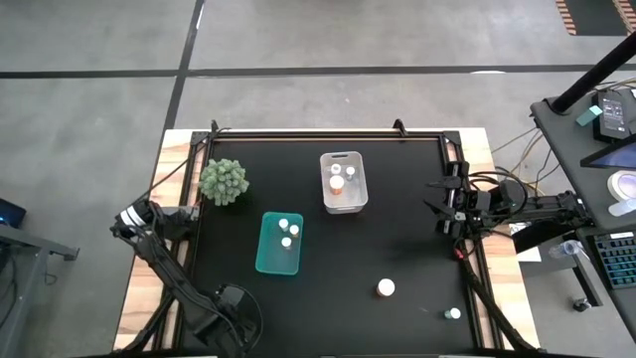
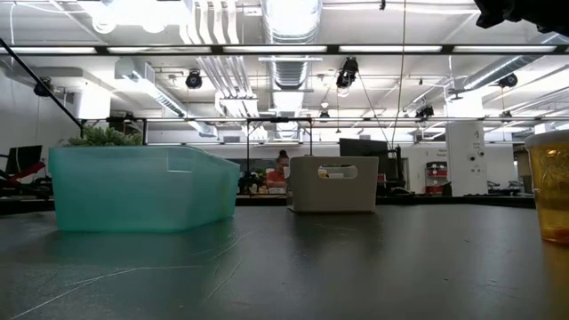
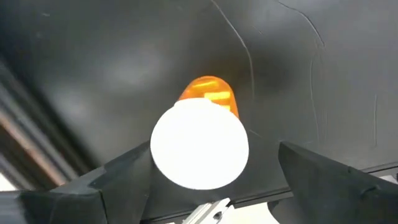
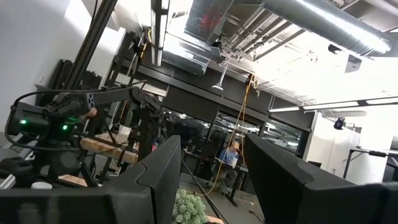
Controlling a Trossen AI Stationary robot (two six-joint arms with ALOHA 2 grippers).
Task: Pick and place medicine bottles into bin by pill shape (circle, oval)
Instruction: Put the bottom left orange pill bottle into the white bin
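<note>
Black tabletop point(image 1: 397, 249); left gripper point(image 3: 211, 180) open, amber bottle point(image 3: 200, 140) between jaws, seemingly ungripped. Right gripper point(image 4: 211, 180) parted, empty.

Grey concrete floor point(image 1: 89, 60) fills the upper part of the high view, crossed by dark seam lines. Desk point(image 1: 596, 149) at right edge, carrying a keyboard point(image 1: 618, 261) and cables. Low view: open industrial ceiling with pale ducts point(image 2: 289, 18) at top centre, strip lights point(image 2: 116, 51) across the upper frame, white column point(image 2: 462, 156) at right, a person point(image 2: 282, 160) far off at centre.
</note>
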